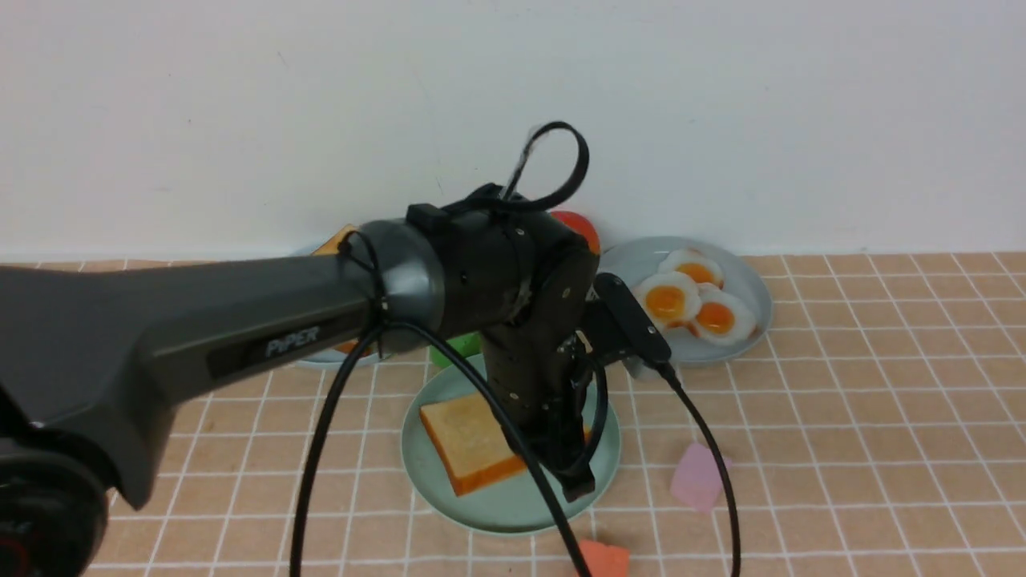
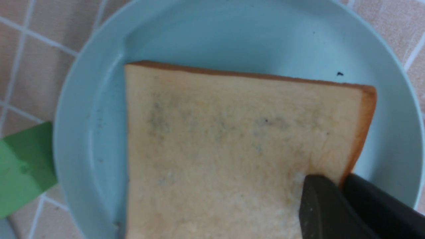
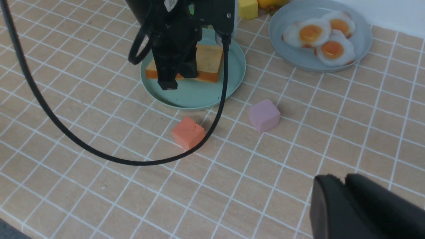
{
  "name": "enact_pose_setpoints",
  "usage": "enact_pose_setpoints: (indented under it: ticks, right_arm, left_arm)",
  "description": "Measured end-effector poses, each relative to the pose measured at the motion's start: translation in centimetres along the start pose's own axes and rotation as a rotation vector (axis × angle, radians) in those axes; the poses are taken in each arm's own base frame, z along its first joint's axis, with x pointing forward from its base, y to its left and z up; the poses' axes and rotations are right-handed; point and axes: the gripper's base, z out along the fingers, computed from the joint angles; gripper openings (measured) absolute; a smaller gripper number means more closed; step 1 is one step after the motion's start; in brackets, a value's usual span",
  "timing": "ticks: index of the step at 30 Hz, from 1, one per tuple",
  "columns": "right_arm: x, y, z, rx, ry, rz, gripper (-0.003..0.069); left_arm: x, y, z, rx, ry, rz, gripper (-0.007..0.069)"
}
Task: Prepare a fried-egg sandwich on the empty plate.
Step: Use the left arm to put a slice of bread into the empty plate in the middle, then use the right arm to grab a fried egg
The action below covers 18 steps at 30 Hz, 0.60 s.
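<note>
On a tan tiled tabletop [image 1: 882, 449] before a white wall [image 1: 321, 96], the left claw [image 2: 335, 181] pinches the toast slice [image 1: 465, 441] by its edge, mint plate [image 1: 493, 513] beneath it; the right claw [image 3: 342, 181], pressed together, hangs well apart.

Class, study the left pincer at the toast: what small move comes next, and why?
Probably open the left pincer and lift clear: the toast slice already lies on the mint-green plate, yet the fingers straddle its crust edge.
</note>
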Motion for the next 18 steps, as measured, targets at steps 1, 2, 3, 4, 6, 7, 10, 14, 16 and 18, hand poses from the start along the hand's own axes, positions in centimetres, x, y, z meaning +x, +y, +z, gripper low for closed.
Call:
enact_pose_setpoints:
  ticks: [1,2,3,4,6,7,10,14,16,18]
  right_arm:
    - [0.0,0.0,0.0,0.0,0.0,0.0,0.009]
    - [0.0,0.0,0.0,0.0,0.0,0.0,0.0095]
    - [0.0,0.0,0.0,0.0,0.0,0.0,0.0101]
    - [0.0,0.0,0.0,0.0,0.0,0.0,0.0112]
    - [0.0,0.0,0.0,0.0,0.0,0.0,0.0133]
    - [0.0,0.0,0.0,0.0,0.0,0.0,0.0146]
    - [-0.1,-0.1,0.1,0.002,-0.004,0.002,0.0194]
    - [-1.1,-0.7,1.6,-0.001,0.007,0.026,0.0295]
    - [-1.7,-1.1,2.8,-0.014,0.025,0.051,0.0314]
    - [-2.5,-1.8,4.7,-0.024,0.056,0.083,0.032]
  left_arm:
    - [0.0,0.0,0.2,0.002,0.003,0.0,0.0085]
    - [0.0,-0.1,0.4,0.003,0.002,-0.001,0.0119]
    - [0.0,-0.1,0.5,0.003,-0.001,-0.001,0.0161]
    - [-0.1,0.0,0.5,0.002,-0.004,-0.002,0.0211]
    - [-0.1,0.0,0.6,-0.001,-0.011,-0.003,0.0302]
    - [-0.2,0.0,0.6,-0.002,-0.014,-0.004,0.0349]
    - [-0.2,0.0,0.5,-0.001,-0.014,-0.014,0.0482]
    - [-0.2,0.3,-3.0,-0.022,-0.069,-0.135,0.058]
    - [-0.2,0.6,-6.6,-0.044,-0.141,-0.22,0.0518]
    - [0.0,0.9,-11.3,-0.07,-0.244,-0.31,0.0419]
